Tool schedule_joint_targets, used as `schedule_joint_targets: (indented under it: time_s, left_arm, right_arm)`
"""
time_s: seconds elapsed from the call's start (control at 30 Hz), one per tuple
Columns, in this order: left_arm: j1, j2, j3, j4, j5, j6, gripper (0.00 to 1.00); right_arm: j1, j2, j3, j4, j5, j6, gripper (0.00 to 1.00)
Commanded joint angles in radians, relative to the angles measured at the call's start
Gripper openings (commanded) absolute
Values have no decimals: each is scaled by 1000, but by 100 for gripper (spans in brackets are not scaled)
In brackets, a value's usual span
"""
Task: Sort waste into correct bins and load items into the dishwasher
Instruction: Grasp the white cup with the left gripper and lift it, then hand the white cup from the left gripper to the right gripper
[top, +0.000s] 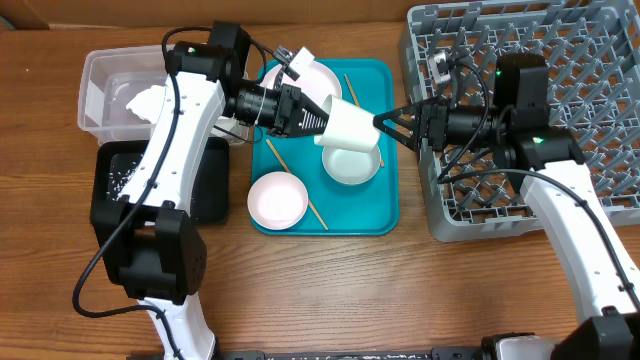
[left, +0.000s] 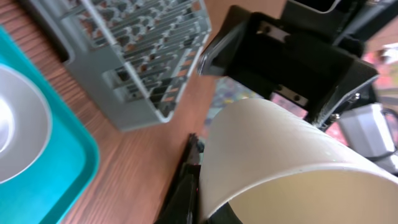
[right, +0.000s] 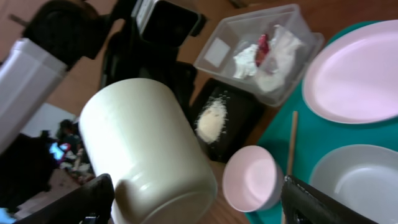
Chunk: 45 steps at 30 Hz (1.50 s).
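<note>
My left gripper (top: 335, 120) is shut on a small white cup (top: 350, 122) and holds it tilted above the teal tray. The cup fills the lower right of the left wrist view (left: 280, 155), with one finger (left: 186, 186) against its wall. My right gripper (top: 385, 125) is open, its fingers (right: 199, 208) on either side of the cup's base (right: 143, 143) and apart from it. The grey dish rack (top: 560, 60) stands at the right. The clear tub (right: 249, 31) holds napkins (right: 277, 53) and a red packet (right: 263, 45). The black tray (right: 239, 118) holds rice scraps (right: 210, 121).
The teal tray (top: 385, 215) holds a pink plate (top: 310, 80), a pink bowl (top: 277, 198), a white bowl (top: 350, 165) and two chopsticks (top: 355, 92) (top: 295, 180). The clear tub (top: 100, 75) and black tray (top: 110, 185) stand at the left.
</note>
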Motion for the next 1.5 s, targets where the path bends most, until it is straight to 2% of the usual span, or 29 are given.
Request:
schedule_joint_targets:
  time_s: [0.0, 0.4, 0.93, 1.0, 1.13, 1.2, 1.27, 1.3, 1.37, 1.47]
  left_arm:
    - [-2, 1, 16, -3, 146, 35, 4]
    - [-2, 1, 16, 39, 180, 26, 4]
    - [-2, 1, 16, 35, 180, 26, 4]
    - [-2, 1, 16, 35, 180, 26, 4]
    - [-3, 1, 16, 35, 177, 26, 5]
    - [-3, 2, 16, 35, 176, 27, 20]
    - [-3, 1, 16, 35, 172, 26, 41]
    - [-3, 1, 16, 36, 166, 26, 47]
    - [-3, 1, 16, 35, 135, 26, 57]
    - [8, 1, 16, 35, 74, 26, 67]
  right_arm:
    - [16, 7, 26, 37, -125, 54, 86]
    - [112, 7, 26, 105, -122, 54, 76]
    - [64, 6, 27, 172, -114, 54, 78]
    - [60, 6, 27, 173, -114, 54, 75]
    - [60, 6, 27, 172, -114, 54, 56]
    - [60, 6, 27, 172, -114, 54, 55]
    - [60, 6, 27, 172, -114, 54, 55]
    - [57, 6, 27, 172, -114, 54, 55]
    - [45, 6, 27, 170, -114, 54, 54]
    - [-8, 6, 27, 143, -111, 54, 51]
